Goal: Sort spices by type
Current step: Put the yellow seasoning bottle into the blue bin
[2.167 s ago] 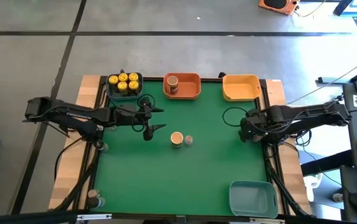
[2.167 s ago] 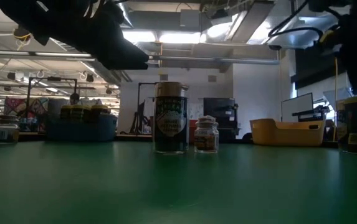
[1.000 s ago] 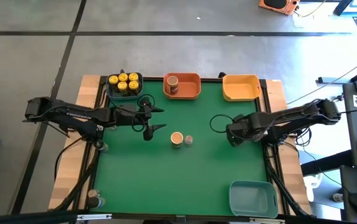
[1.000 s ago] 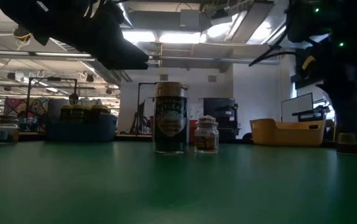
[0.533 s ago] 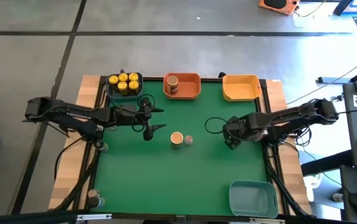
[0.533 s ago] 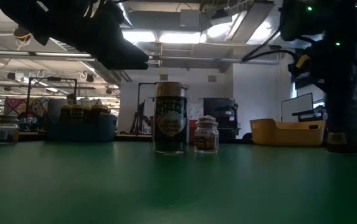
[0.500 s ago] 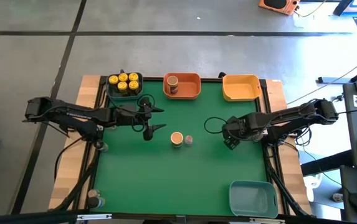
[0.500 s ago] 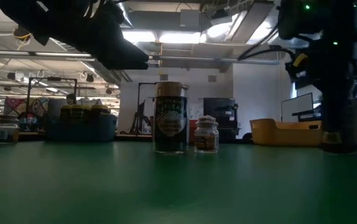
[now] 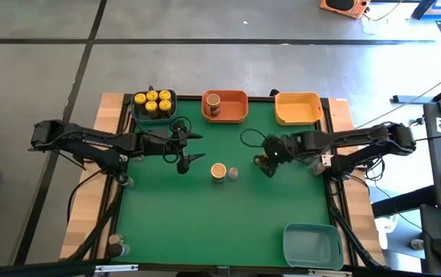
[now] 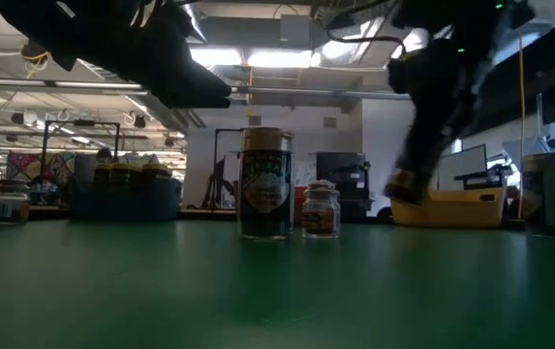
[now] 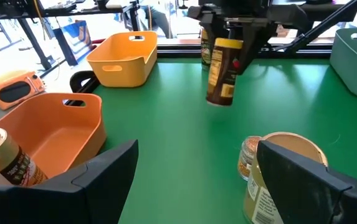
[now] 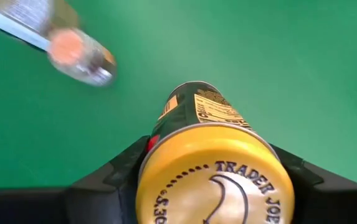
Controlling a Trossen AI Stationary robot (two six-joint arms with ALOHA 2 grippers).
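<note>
My right gripper point(image 9: 267, 164) is shut on a dark spice jar with a yellow lid point(image 11: 222, 71), held above the green table right of its middle. A wider tan-lidded jar point(image 9: 218, 171) and a tiny jar point(image 9: 233, 173) stand on their bases at the table's middle. They also show in the low view, tan-lidded jar point(image 10: 264, 184) beside tiny jar point(image 10: 321, 210). My left gripper point(image 9: 186, 148) hangs open just left of them, with nothing between its fingers point(image 11: 97, 177). My right gripper pinches the jar at its lid end point(image 12: 166, 143), one finger point(image 12: 121, 182) on each side, just under the yellow lid point(image 12: 215, 180). The fingers come from above, slanting toward the table's left. The jar hangs below them, a little tilted, clear of the table.
Along the far edge stand a blue bin point(image 9: 135, 114) with several yellow-lidded jars, an orange bin point(image 9: 238, 108) with one tan-lidded jar, and a yellow bin point(image 9: 297, 108). A grey-blue bin point(image 9: 312, 245) sits at the near right. Another jar point(image 10: 553, 194) stands at the right.
My right gripper has gone toward the table's left edge, toward the two jars in the middle, carrying the yellow-lidded jar. It has tipped and rolled on the way, so the jar now hangs tilted.
</note>
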